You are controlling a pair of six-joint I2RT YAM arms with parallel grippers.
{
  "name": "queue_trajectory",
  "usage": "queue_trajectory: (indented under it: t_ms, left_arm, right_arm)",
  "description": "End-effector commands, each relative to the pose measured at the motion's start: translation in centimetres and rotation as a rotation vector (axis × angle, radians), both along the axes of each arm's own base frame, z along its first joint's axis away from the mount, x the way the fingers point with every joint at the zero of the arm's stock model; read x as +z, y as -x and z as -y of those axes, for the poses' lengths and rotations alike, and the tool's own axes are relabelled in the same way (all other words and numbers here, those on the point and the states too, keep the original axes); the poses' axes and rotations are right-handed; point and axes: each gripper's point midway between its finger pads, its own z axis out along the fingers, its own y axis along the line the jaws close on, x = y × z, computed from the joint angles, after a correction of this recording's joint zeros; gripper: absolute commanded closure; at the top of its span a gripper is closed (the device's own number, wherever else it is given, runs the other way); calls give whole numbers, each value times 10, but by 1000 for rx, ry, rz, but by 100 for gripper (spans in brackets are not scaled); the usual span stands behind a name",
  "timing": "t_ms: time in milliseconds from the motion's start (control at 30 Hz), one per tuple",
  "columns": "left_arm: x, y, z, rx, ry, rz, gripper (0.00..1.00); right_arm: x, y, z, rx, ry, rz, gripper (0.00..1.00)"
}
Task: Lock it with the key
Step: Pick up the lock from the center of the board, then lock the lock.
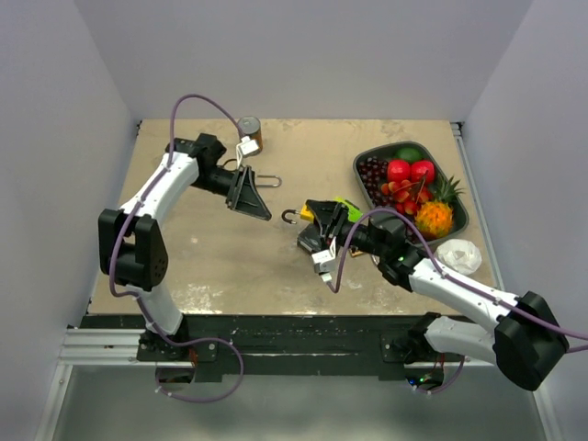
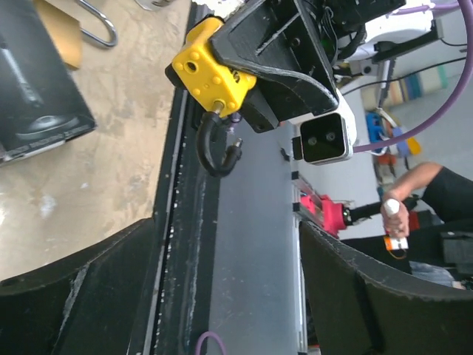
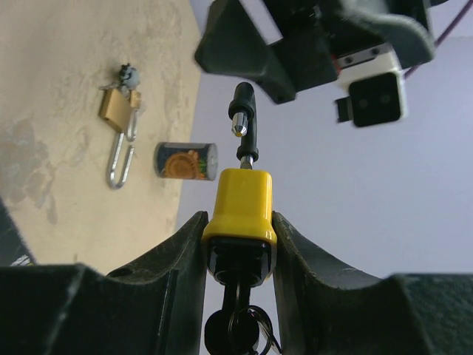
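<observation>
My right gripper [image 1: 317, 230] is shut on a yellow padlock [image 3: 238, 207] and holds it above the table's middle. Its black shackle [image 3: 244, 118] stands open, with the free end out of the body. A black-headed key [image 3: 235, 325] with a key ring sits in the padlock's underside, between my fingers. In the left wrist view the same padlock [image 2: 211, 70] and its shackle [image 2: 214, 148] show in front of my left gripper [image 2: 225, 244]. My left gripper [image 1: 250, 197] is open and empty, a short way left of the shackle [image 1: 289, 217].
A brass padlock [image 1: 262, 179] with a long shackle lies on the table by my left gripper. A small can [image 1: 249, 131] stands at the back. A black tray [image 1: 363, 165] of toy fruit and a white crumpled object [image 1: 459, 255] are on the right.
</observation>
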Motion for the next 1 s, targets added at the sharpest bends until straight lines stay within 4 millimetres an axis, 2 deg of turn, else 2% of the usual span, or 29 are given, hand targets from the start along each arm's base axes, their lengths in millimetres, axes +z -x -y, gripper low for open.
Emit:
queue_trajectory:
  t_ms: [0,167,600,967]
  left_arm:
    - [10,8,17,-54,56,-30,20]
    - [4,19,29,-96,49,-62,27]
    - [23,21,32,-106,127,-77,47]
    - [34,25,32,-108,157,-79,53]
  right_arm:
    - [79,11,-7,68,-154,292,100]
    - [84,17,-11,106,-166,309,100]
    - [81,26,-18,155,-151,309,100]
    - [76,31,-24,182,-141,296,100]
